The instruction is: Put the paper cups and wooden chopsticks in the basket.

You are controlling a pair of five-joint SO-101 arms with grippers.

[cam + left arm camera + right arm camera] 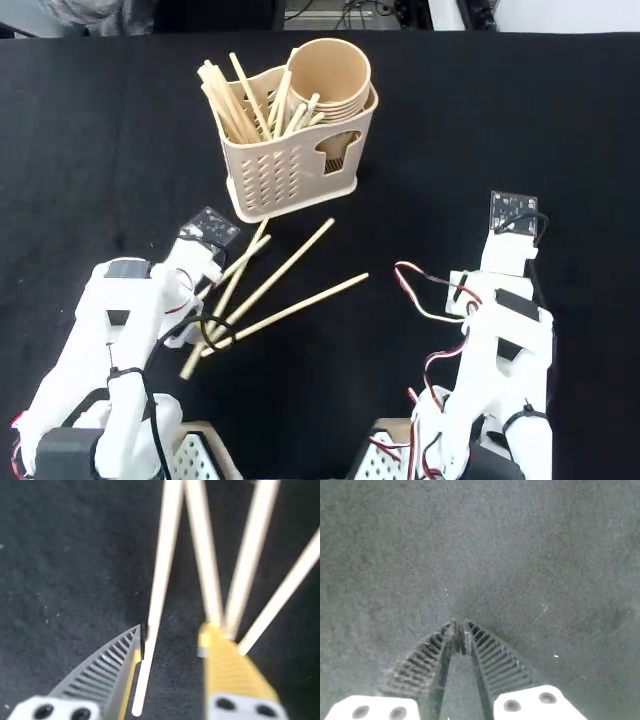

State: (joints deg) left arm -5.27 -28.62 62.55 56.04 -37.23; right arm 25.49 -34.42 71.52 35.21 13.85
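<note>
Your left end effector point(172, 630) is released. Its grey ribbed finger point(112, 660) and yellow finger point(227, 670) stand apart, low over the black cloth-covered counter point(500, 120). One pale wooden chopstick point(160, 580) runs through the gap, lying against the inner edge of the grey finger. Three further loose chopsticks point(250, 555) fan away beyond the yellow finger, and at least two of them pass under or behind its tip.

In the high view these four loose sticks point(290, 265) lie splayed on the counter, converging beneath your left arm point(130, 320) and spreading toward the basket.

Your right end effector point(459, 630) is clenched tip to tip on nothing, above bare counter. Your right arm point(500, 330) sits well apart from the loose sticks.

The beige perforated plastic basket point(290, 170) stands upright toward the far side of the counter, just beyond the spread ends of the loose sticks. A nested stack of tan paper cups point(330, 75) sits in one end of it. A bundle of wooden chopsticks point(240, 95) stands leaning in the other end.
</note>
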